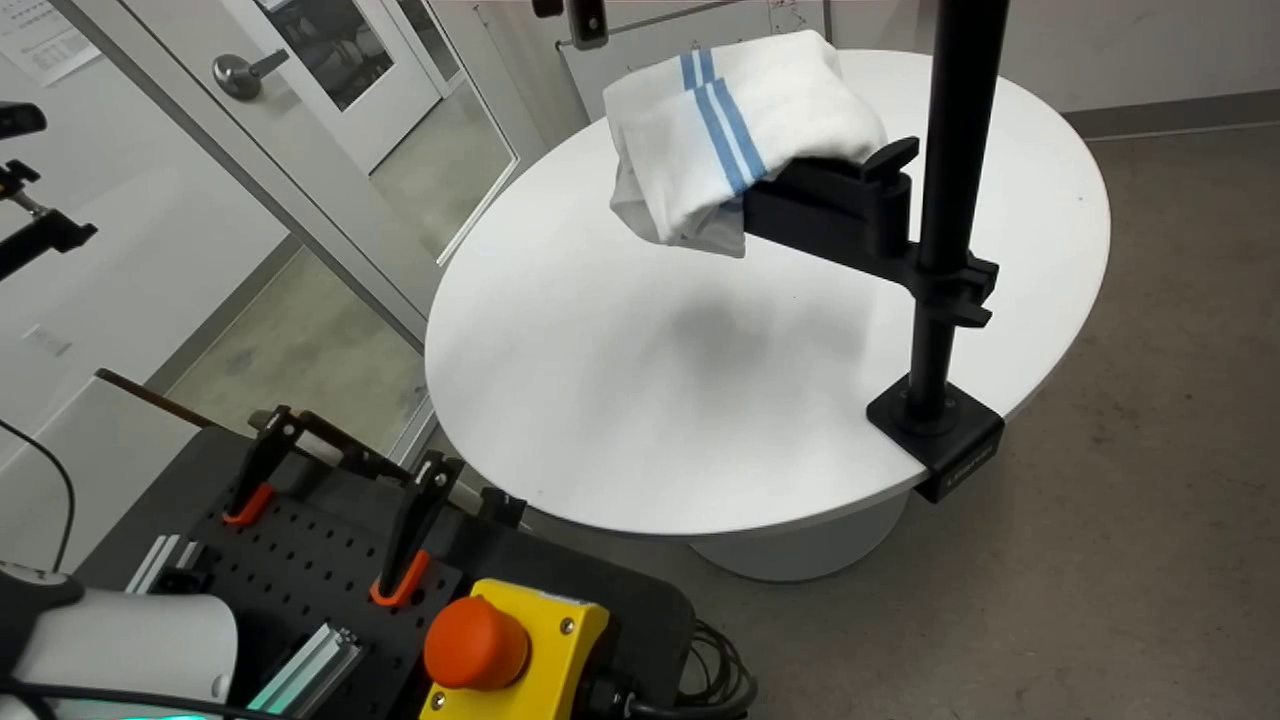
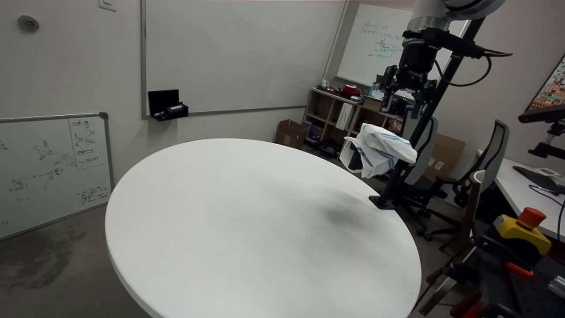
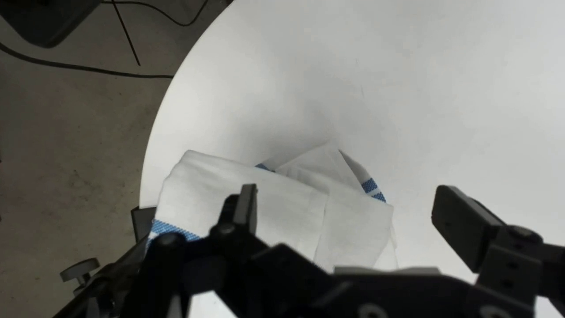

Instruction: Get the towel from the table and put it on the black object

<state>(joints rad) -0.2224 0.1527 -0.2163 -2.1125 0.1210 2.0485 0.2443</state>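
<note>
Draping a black bracket (image 1: 825, 215): the striped towel (image 1: 720, 130)

White with blue stripes, the towel rests over the bracket, left of the black pole (image 1: 955, 150) in an exterior view. The pole stands at the near right edge of the white table (image 1: 600, 400). The gripper (image 2: 402, 108) hangs above the towel, apart from it, jaws wide.

Lab; robot arm (image 2: 429, 17), whiteboards (image 2: 242, 57), office chairs (image 2: 493, 148)
</note>
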